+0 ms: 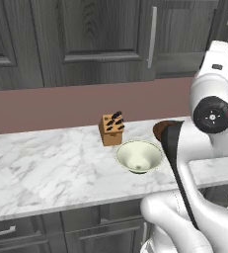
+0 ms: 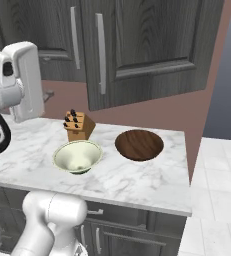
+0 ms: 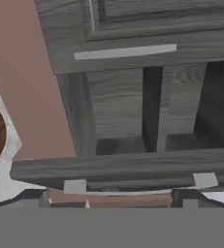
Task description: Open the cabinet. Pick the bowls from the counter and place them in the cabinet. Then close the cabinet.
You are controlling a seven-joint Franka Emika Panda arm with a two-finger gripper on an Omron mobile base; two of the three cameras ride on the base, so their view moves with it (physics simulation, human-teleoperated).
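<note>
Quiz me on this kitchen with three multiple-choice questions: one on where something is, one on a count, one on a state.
1. Where is the brown wooden bowl?
A. Inside the cabinet
B. On the counter, beside the cream bowl
C. On the floor

2. How many bowls are there?
A. Two
B. Three
C. One

3. How does the right-hand cabinet door stand?
A. Shut flush
B. Taken off
C. Swung partly open

Answers:
1 B: it sits on the marble next to the cream one.
2 A: one is cream and one is brown.
3 C: in the right base view its lower edge juts forward of its neighbour, and the hand view looks in at the shelves.
</note>
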